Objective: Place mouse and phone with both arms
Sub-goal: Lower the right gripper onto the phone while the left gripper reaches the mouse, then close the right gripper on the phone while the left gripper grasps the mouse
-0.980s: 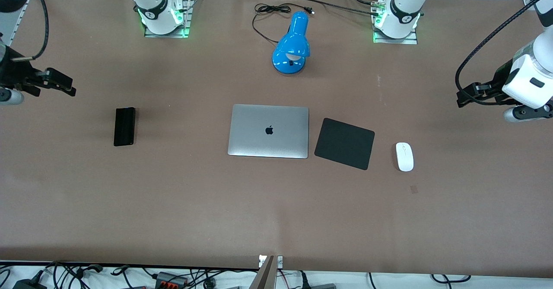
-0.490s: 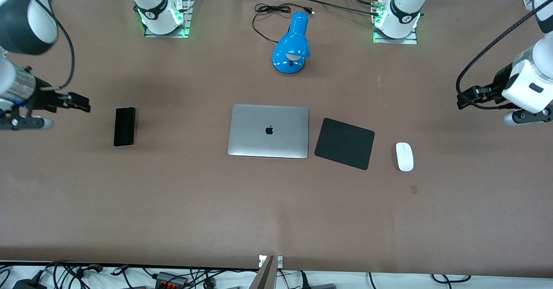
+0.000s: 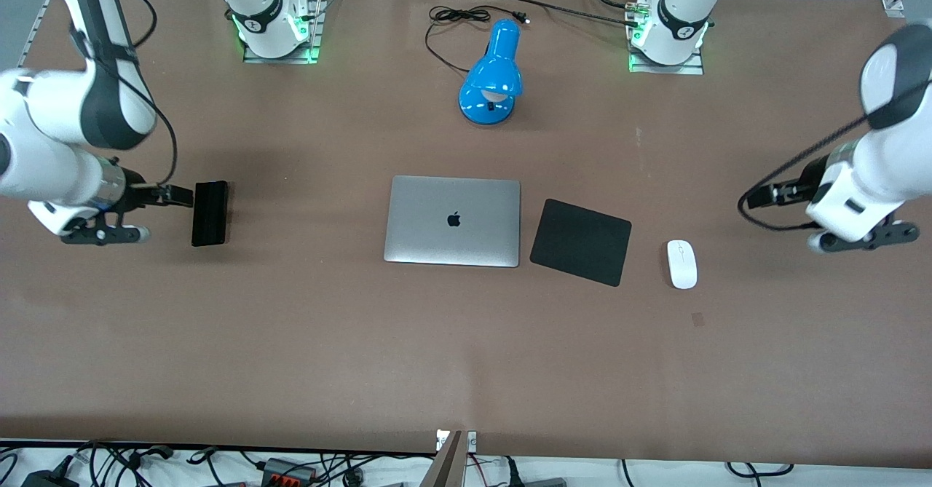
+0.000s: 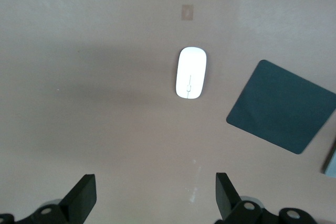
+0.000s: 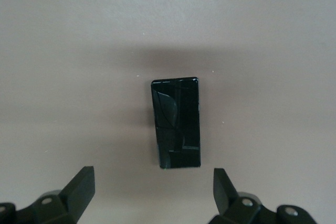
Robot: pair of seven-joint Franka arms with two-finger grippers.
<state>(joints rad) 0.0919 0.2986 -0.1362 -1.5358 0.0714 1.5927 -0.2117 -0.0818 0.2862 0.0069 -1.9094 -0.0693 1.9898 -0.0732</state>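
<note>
Both jaws gape wide over the brown table (image 3: 466, 356), empty.

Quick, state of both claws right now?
Left claw: open, holding nothing, over the table near the small white oval mouse.
Right claw: open, holding nothing, beside the slim glossy black phone.

The phone (image 3: 210, 213) lies on the brown counter (image 3: 291, 341) toward the right arm's end, with the right gripper (image 3: 175, 196) just beside it. A laptop (image 3: 453, 220), a black pad (image 3: 581, 242) and the mouse (image 3: 682, 264) lie in a row. The left gripper (image 3: 757, 198) hangs near the mouse.
</note>
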